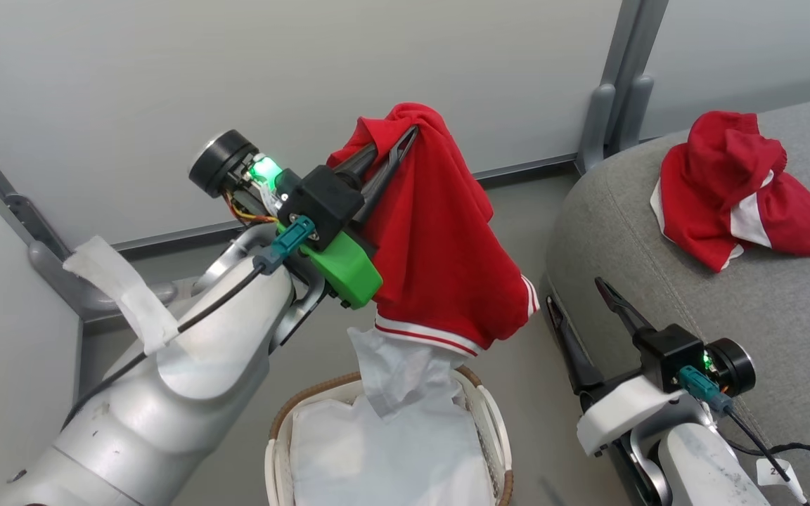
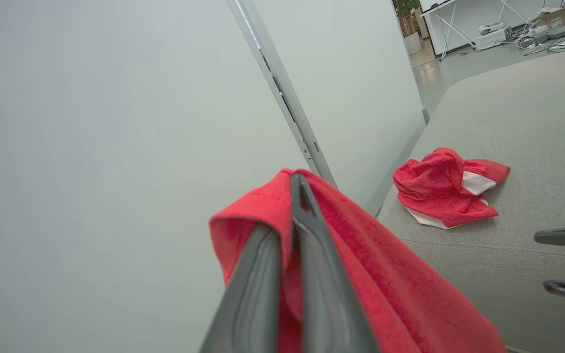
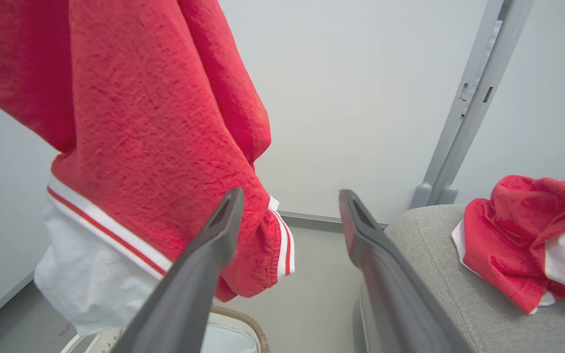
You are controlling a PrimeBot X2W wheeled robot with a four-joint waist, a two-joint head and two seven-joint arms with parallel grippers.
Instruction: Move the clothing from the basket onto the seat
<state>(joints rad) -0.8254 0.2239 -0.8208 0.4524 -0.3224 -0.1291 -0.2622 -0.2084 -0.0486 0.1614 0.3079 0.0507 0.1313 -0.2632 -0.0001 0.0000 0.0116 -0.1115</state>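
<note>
Grip: left claw (image 1: 410, 135) pinched shut on the top fold of the red garment (image 1: 440, 239), which I hold raised over the basket (image 1: 275, 430).
Spare: right claw (image 1: 575, 292) gaping, empty, just beside the seat (image 1: 728, 309).
Hang: long axis straight down, with the striped hem touching the puckered white lining (image 1: 394, 379).
Delivered: second garment (image 1: 725, 190) crumpled on the seat.
Bearing: the seat lies to my right of the load. The left arm has to carry it across.

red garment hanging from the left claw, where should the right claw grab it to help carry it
Probably the striped hem at its lower right corner, approached from the robot's right. The red garment hangs loose from the shut left claw; that corner faces the open right claw and is clear of the white sheet trailing below it.
</note>
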